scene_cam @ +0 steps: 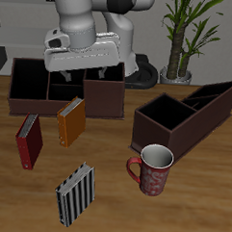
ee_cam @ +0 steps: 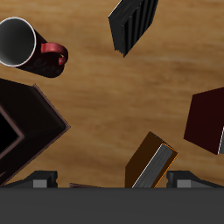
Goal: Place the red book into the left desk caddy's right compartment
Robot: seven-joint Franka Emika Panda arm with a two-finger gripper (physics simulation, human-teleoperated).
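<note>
The red book [scene_cam: 29,140] stands upright on the table near the front, beside the orange book [scene_cam: 71,121]. It also shows in the wrist view [ee_cam: 206,118]. The left desk caddy [scene_cam: 190,120] is a long, low maroon-brown box. Its right compartment [scene_cam: 163,114] is the squarish dark section at the end nearest the mug, and it is empty. A corner of this caddy shows in the wrist view [ee_cam: 35,118]. My gripper [scene_cam: 88,70] hangs high above the other caddy, far from the red book. It is open and empty, with the fingers [ee_cam: 188,179] wide apart.
A second caddy [scene_cam: 52,84] with a taller square bin [scene_cam: 102,94] stands at the back under the gripper. A black-and-white striped book [scene_cam: 75,193] lies near the front edge. A red mug [scene_cam: 154,168] stands before the left caddy. A potted plant [scene_cam: 179,54] is behind.
</note>
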